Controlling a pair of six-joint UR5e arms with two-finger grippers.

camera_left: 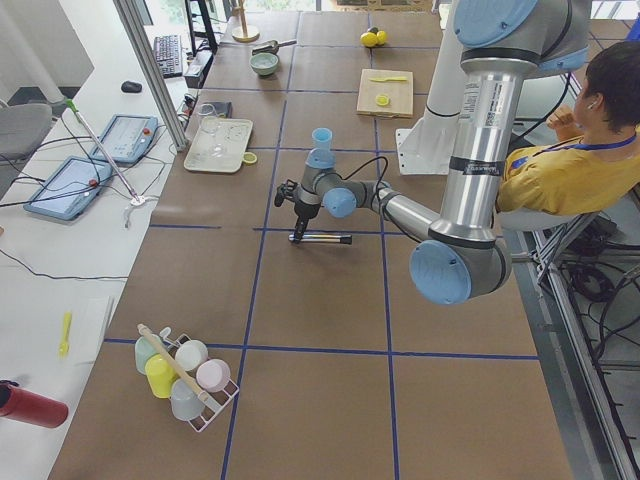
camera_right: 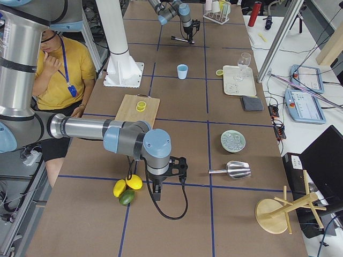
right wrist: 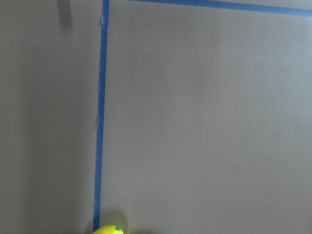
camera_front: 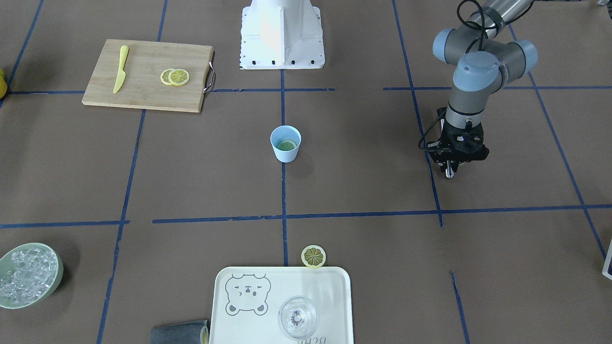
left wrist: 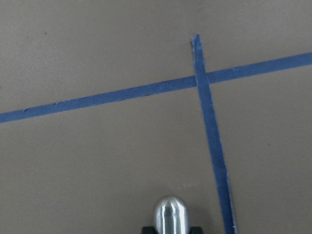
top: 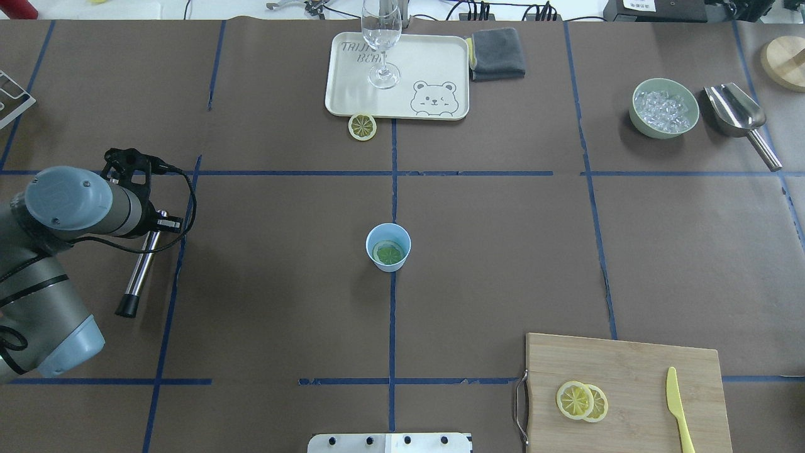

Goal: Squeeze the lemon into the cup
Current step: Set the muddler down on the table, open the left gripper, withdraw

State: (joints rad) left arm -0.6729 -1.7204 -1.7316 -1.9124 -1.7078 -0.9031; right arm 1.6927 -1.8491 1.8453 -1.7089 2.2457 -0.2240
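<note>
On a blue tape line at mid-tabletop (camera_front: 363, 162), one light-blue cup (camera_front: 286, 155) stands upright. One lemon slice (camera_front: 287, 145) lies flat in its bottom and looks greenish against the blue plastic. Slices counted: four in all. Besides the one in the cup, a pair of slices (camera_front: 175, 77) overlaps on the single wooden cutting board (camera_front: 143, 95), well apart from the cup. One yellow knife (camera_front: 121, 69) lies on the same board, nearer its other end. A stray slice (camera_front: 313, 256) lies on the brown paper right at the edge of the one white tray (camera_front: 330, 296), on the side facing the cup. One clear stemmed glass (camera_front: 298, 317) stands on that tray, and one grey cloth (top: 498, 53) lies just beside it. One pale-green bowl (camera_front: 58, 274) holds ice, with one metal scoop (top: 736, 110) next to it. My left gripper (camera_front: 449, 168) points down at the tabletop, well off to the cup's side. Its fingers sit on either side of the rounded metal end of one steel rod (top: 141, 264) that has a black tip. Whether they clamp it or only straddle it, I cannot tell. My right gripper (camera_right: 156, 194) shows only from the table's end, pointing down near three whole fruits (camera_right: 128, 187), two yellow and one green. Parted or closed, I cannot tell.
</note>
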